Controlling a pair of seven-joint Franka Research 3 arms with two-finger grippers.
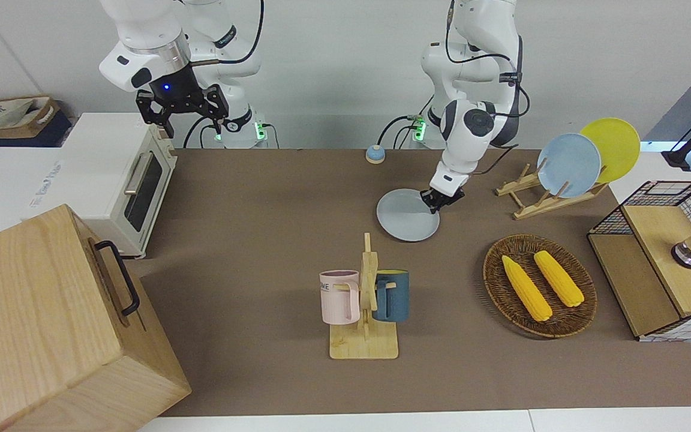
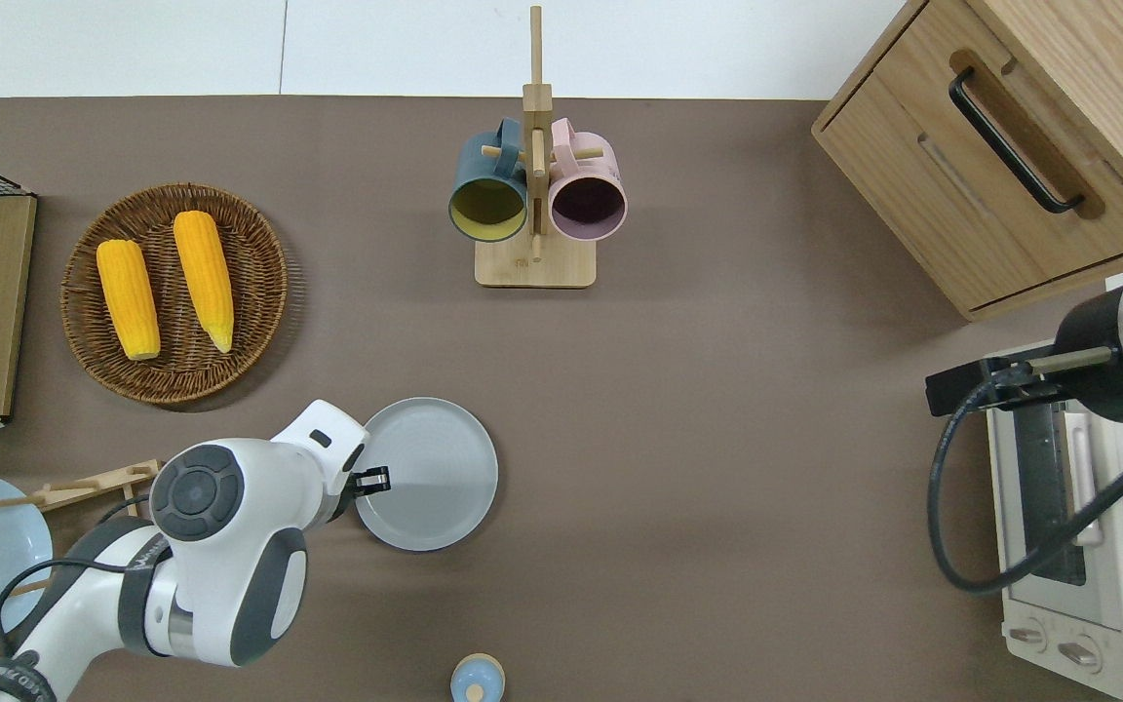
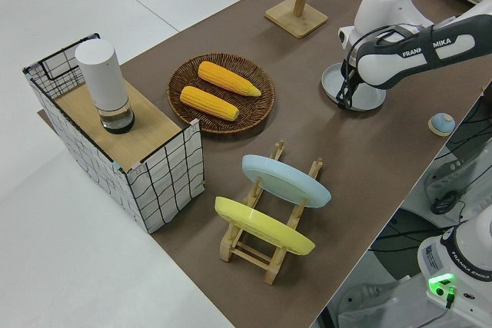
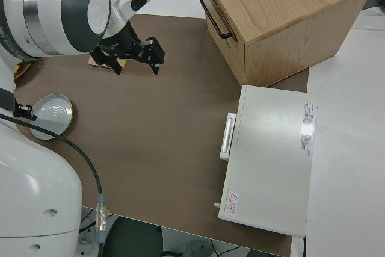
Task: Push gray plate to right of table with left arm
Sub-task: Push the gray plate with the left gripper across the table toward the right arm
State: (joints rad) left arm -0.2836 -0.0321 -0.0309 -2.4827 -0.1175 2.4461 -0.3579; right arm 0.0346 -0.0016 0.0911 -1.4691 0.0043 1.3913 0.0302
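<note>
- Brown matting over the whole worktop (image 2: 717,439), white margins round it, pale wall where the robots stand.
- Landmark for everything here is the wooden mug stand (image 2: 534,195), two mugs hanging on it, out at the worktop's edge away from the robots.
- From the left arm's end: the wicker corn basket (image 2: 174,292) sits well apart from the mug stand, about level with it.
- Next along, the left gripper (image 2: 373,480) is down low at the gray plate's rim, on the edge facing the left arm's end. Its fingers look drawn close together, holding the rim, though I can't tell for certain.
- The gray plate (image 2: 427,474) lies flat on the matting, nearer to the robots than the mug stand and shifted a little toward the left arm's end.
- Handling call: a stiff, shallow dish, probably light, likely to slide on the matting but free to spin if pressed off-centre. The low raised rim is the place to bear on, square through the middle. Breakable if it runs off the edge.
- Plenty of bare matting between plate and the wooden cabinet (image 2: 1010,146), which stands well toward the right arm's end from the mug stand.
- Right gripper (image 1: 182,108) parked, fingers spread wide, released.
</note>
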